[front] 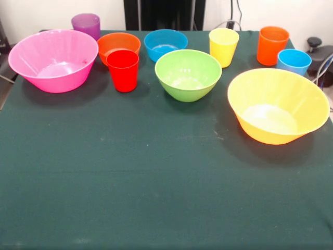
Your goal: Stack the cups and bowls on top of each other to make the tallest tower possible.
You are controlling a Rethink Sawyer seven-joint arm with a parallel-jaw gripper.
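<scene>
No gripper is seen anywhere in the front view, so whether it is open or closed cannot be told; only a dark upright structure is seen at the top edge, behind the table.

The table is covered by a dark green cloth, and its near half is left bare. All the cups and bowls are set upright and separately along the far part; no tower is seen.

At the left, the pink bowl is placed, with the purple cup behind it. The small orange bowl is partly hidden by the red cup in front of it. The small blue bowl is found near the middle, with the green bowl just in front. The yellow cup is placed beside them, and farther right the orange cup and light blue cup are set close together. The yellow-orange bowl is nearest, at the right.

A pale wall is seen behind, and cables and dark equipment at the right edge.
</scene>
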